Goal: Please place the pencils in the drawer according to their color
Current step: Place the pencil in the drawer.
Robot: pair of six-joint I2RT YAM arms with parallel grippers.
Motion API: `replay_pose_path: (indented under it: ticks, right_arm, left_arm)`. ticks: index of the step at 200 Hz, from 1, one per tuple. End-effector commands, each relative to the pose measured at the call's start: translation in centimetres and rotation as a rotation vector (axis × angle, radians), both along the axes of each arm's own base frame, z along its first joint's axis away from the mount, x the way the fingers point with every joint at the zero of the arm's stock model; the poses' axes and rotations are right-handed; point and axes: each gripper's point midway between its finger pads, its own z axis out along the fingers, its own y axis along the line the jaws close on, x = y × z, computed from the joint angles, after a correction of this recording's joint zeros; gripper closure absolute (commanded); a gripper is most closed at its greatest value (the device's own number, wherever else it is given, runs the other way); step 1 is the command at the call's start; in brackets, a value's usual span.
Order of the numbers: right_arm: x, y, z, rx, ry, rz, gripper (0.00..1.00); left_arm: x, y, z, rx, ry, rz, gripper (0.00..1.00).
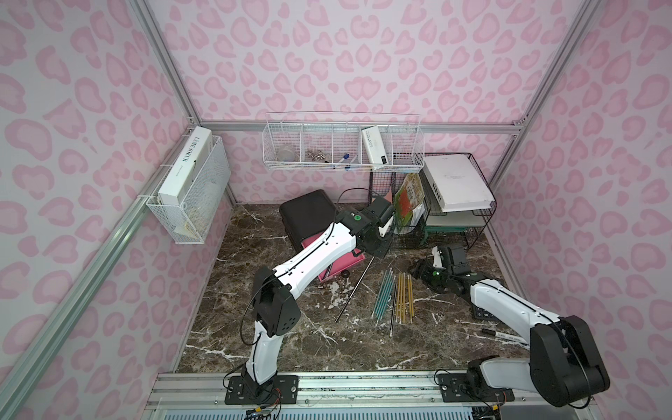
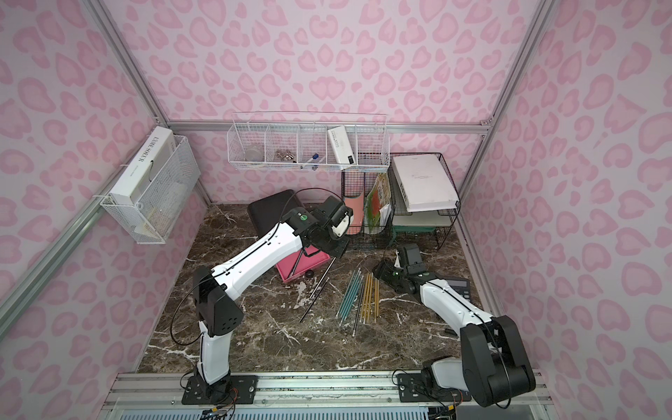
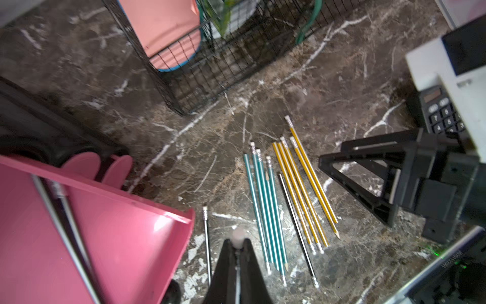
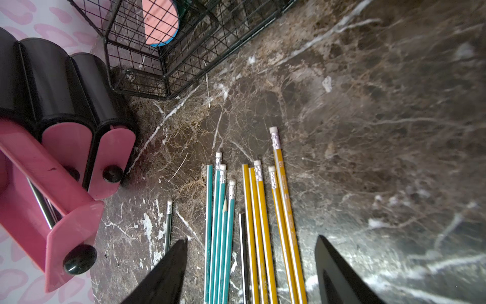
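— So, what is the left hand doing?
— Its fingers are pressed together on a dark pencil. The eraser end pokes out between the tips, and the shaft slants down toward the surface.
— And the right hand?
— Fingers spread wide, gripping nothing. It hovers over the pencils lying on the marble.
— How do those lie?
— Side by side. A teal-green bunch lies just beside a yellow bunch, with one black pencil between the two. A lone dark pencil lies apart from them, near the open drawer's corner.
— Where is the drawer?
— The black cabinet stands at the back of the surface, beside the wire rack. One pink drawer is pulled out, with two dark pencils inside. The other two pink fronts sit flush with the cabinet.
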Motion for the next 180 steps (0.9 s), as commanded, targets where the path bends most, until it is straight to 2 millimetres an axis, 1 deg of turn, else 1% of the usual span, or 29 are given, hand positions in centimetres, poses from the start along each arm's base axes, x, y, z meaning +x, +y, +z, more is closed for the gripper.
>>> replay_pose_path:
  ticks: [1,12,37,68,82,102,125,146,180]
  right_arm:
    - [0.5,0.2,0.7,0.009,-0.027,0.002,0.31]
    - [0.5,0.3,0.8,0.01,-0.029,0.003,0.31]
    - [0.6,0.4,1.1,0.012,-0.037,0.006,0.31]
    - [0.6,0.5,1.3,0.013,-0.038,0.008,0.31]
    - [0.6,0.6,1.3,0.011,-0.04,0.008,0.31]
    - [0.6,0.5,1.4,0.011,-0.042,0.006,0.31]
    - [0.6,0.5,1.5,0.011,-0.044,0.004,0.31]
    - [0.6,0.5,1.5,0.013,-0.043,0.003,0.31]
    - [0.7,0.7,1.4,0.014,-0.042,0.007,0.31]
  left_arm:
    - [2.4,1.9,1.1,0.037,-0.074,0.019,1.0]
    - [3.7,2.6,1.8,0.035,-0.114,0.026,1.0]
    - [6.4,4.6,2.6,0.038,-0.178,0.07,1.0]
    - [8.9,7.0,2.5,0.075,-0.225,0.113,1.0]
    - [9.7,7.6,2.4,0.085,-0.241,0.12,1.0]
    - [10.5,8.4,1.9,0.102,-0.246,0.127,1.0]
    - [10.9,9.4,1.2,0.124,-0.233,0.148,1.0]
    - [10.7,9.9,0.3,0.132,-0.217,0.156,1.0]
    - [9.8,10.5,-1.0,0.134,-0.189,0.165,1.0]
